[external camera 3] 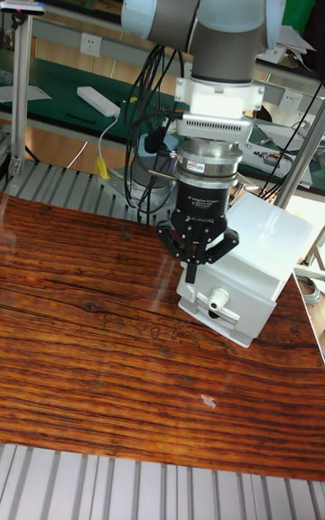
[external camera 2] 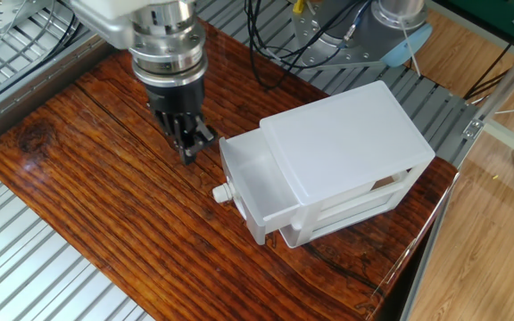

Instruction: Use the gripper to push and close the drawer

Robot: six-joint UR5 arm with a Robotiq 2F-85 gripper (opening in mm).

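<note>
The drawer is the top tier of the white cabinet, which sits at the right end of the wooden table. It stands pulled out toward the table's middle, its tray empty, its small round knob on the front panel facing away from the cabinet. In the tall fixed view the drawer front with the knob faces the camera.

The gripper hangs just beside the drawer's far front corner, well above the wood, apart from the panel as far as the fixed view shows. Its 2 fingers look drawn close together and hold nothing; the tall fixed view, where the gripper points down, agrees.

The step in hand seems to be lining up for the push. To do it well, the closed fingers should get in front of the panel, near its middle by the knob, low enough to meet its flat face. Then push straight along the drawer's slide; an off-centre corner push could twist the light cabinet or skid it across the table.
</note>
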